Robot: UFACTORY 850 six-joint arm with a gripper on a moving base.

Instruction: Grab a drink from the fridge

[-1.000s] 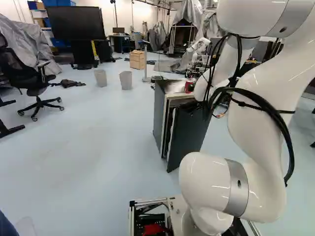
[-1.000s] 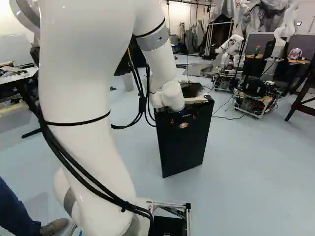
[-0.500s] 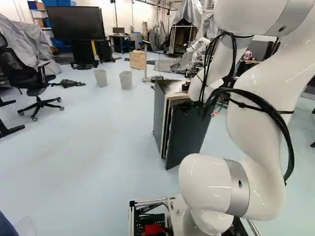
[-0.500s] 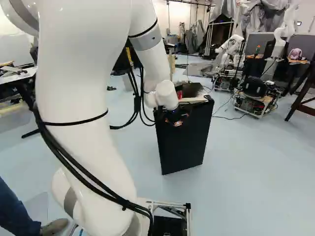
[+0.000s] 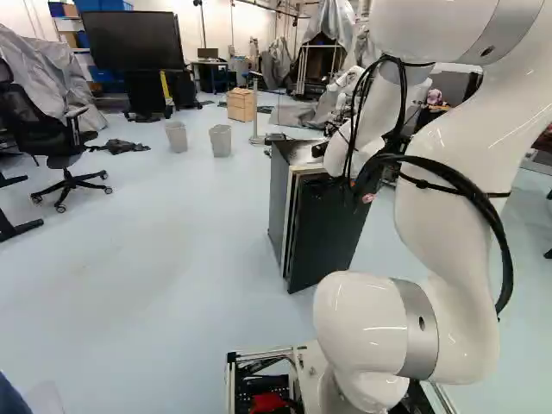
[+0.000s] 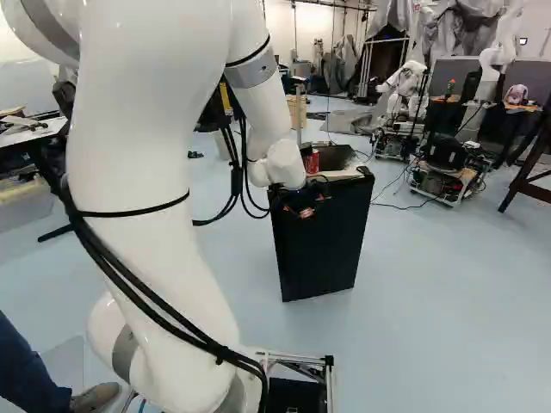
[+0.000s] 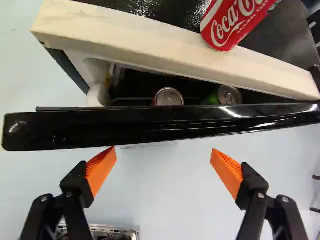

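Red-sided drink can (image 7: 169, 96): located inside the fridge (image 5: 278, 207), upright, lid showing through the gap behind the part-open door (image 7: 150, 128). A green-sided drink can (image 7: 229, 95) stands upright beside it, apart from it, where the gap is narrower. A third, red soda can (image 7: 232, 25) rests on the fridge top, at its front edge. Which can is the drink chosen for the task cannot be determined.

Claw (image 7: 164, 151): spread wide, nothing between its orange pads (image 7: 102, 169). Governing relation: both inside cans lie ahead of the claw, on the far side of the door's top edge, which crosses the whole approach. The line from fingertip to fingertip runs roughly along that edge, so closing here would not pinch the door across its thickness. The red-sided can is nearly in line with the claw's middle; the green-sided one is offset towards one finger. The white arm (image 6: 129, 172) is the only one concerned.

Assessment: late stage. The claw is pushing the door shut
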